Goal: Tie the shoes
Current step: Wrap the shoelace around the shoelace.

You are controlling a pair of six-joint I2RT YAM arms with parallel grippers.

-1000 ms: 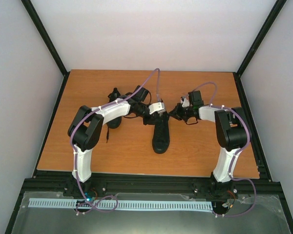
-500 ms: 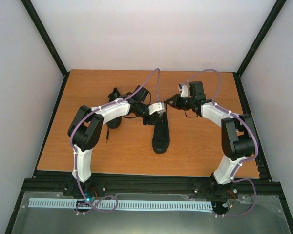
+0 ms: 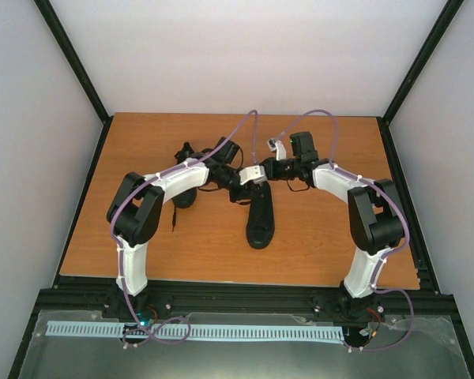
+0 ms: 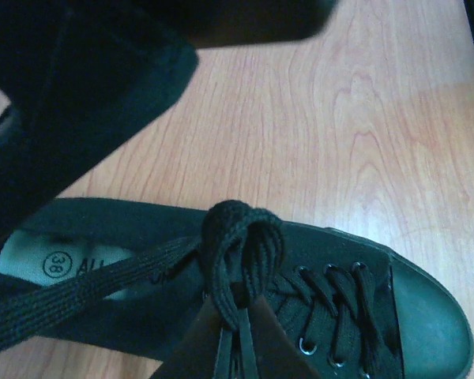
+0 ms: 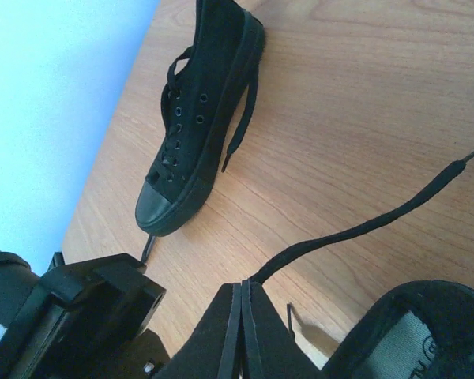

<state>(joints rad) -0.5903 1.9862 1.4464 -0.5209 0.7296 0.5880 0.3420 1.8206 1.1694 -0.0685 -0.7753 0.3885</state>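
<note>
The other shoe (image 5: pixel 197 95) lies untied on the left of the table (image 3: pixel 316 245). My left gripper (image 4: pixel 235 351) pinches a lace loop (image 4: pixel 243 237) on the middle shoe (image 3: pixel 261 221). My right gripper (image 5: pixel 242 328) squeezes the loose lace (image 5: pixel 379 221). If I pull too hard, the loop could slip out and the shoe could drag.

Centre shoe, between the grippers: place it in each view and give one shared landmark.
Top external: centre shoe at picture centre, toe pointing down.
Left wrist: shoe fills lower frame, toe cap lower right.
Right wrist: only the shoe's opening, bottom right corner.
Landmark: its pale printed insole, both wrist views.
</note>
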